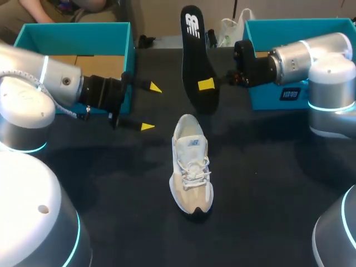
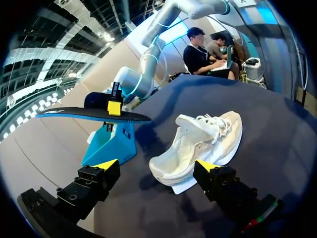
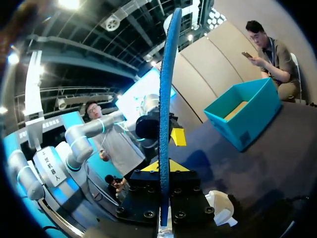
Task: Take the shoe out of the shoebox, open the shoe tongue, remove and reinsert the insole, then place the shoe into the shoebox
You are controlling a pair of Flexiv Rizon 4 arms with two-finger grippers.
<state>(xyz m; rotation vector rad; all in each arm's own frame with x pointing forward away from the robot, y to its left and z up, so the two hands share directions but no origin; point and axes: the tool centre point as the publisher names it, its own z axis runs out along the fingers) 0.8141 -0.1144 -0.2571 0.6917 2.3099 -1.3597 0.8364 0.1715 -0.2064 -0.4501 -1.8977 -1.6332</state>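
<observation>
So here's where we reckon we are: the shoe is out and sitting upright on the dark table, toe toward us. Its mouth looks opened up, so the first two steps seem done. Just past the shoe's heel, off to our left, our left gripper hangs with its fingers spread wide, holding nothing. Past the heel on the other side, our right gripper is clamped on the insole, which is up in the air clear of the shoe, so removal looks done too. What's left, we'd say: slide the insole back in, then put the shoe into the teal shoebox further back left of the shoe. A second teal box sits back right.
</observation>
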